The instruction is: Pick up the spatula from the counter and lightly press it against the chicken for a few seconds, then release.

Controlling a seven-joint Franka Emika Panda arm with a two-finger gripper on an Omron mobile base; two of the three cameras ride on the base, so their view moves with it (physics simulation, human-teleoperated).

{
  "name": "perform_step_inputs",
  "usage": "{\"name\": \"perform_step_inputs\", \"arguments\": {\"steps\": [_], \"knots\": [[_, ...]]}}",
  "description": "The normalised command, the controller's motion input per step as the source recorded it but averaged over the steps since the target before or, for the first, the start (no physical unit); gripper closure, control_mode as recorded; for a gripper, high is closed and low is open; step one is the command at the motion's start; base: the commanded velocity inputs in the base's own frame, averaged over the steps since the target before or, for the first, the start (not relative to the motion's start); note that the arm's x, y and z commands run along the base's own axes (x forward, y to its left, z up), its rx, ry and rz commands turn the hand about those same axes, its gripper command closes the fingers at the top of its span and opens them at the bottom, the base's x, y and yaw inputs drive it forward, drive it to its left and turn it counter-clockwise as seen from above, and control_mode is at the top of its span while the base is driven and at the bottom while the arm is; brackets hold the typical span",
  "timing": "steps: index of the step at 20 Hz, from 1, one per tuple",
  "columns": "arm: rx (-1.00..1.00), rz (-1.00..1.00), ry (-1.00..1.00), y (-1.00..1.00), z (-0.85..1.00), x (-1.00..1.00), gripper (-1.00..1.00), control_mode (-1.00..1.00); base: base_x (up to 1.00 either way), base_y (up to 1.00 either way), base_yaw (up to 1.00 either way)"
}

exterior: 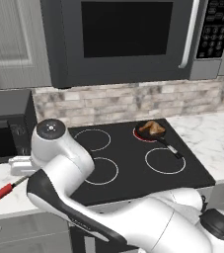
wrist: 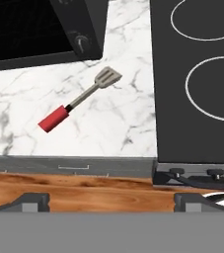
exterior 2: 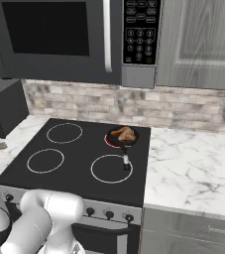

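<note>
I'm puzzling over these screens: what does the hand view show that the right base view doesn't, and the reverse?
Hand view: the whole spatula, red handle included, lying on the marble counter, and the open pincer with its two tips. Right base view: the chicken in its pan on a back burner, with the microwave above. Both: the black cooktop, the marble counter, the dark countertop appliance and the spatula's blade.

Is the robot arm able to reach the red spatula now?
Probably yes: the spatula lies alone on the marble counter, nothing covering it, and the open end effector hovers near it.
</note>
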Motion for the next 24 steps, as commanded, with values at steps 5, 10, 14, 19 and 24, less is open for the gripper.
{"name": "perform_step_inputs", "arguments": {"steps": [5, 10, 14, 19, 24], "knots": [[0.03, -0.06, 0.00, 0.34, 0.00, 0.00, -1.00, -1.00, 0.00, 0.00, 0.00], [0.03, -0.07, 0.00, 0.26, -0.01, 0.00, -1.00, -1.00, 0.00, 0.00, 0.00], [0.05, -0.07, 0.02, 0.19, -0.10, 0.01, -1.00, -1.00, 0.00, 0.00, 0.00], [0.05, -0.06, 0.07, 0.09, -0.21, 0.10, -1.00, -1.00, 0.00, 0.00, 0.00], [0.03, -0.05, 0.06, 0.05, -0.14, 0.18, -1.00, -1.00, 0.00, 0.00, 0.00]]}}
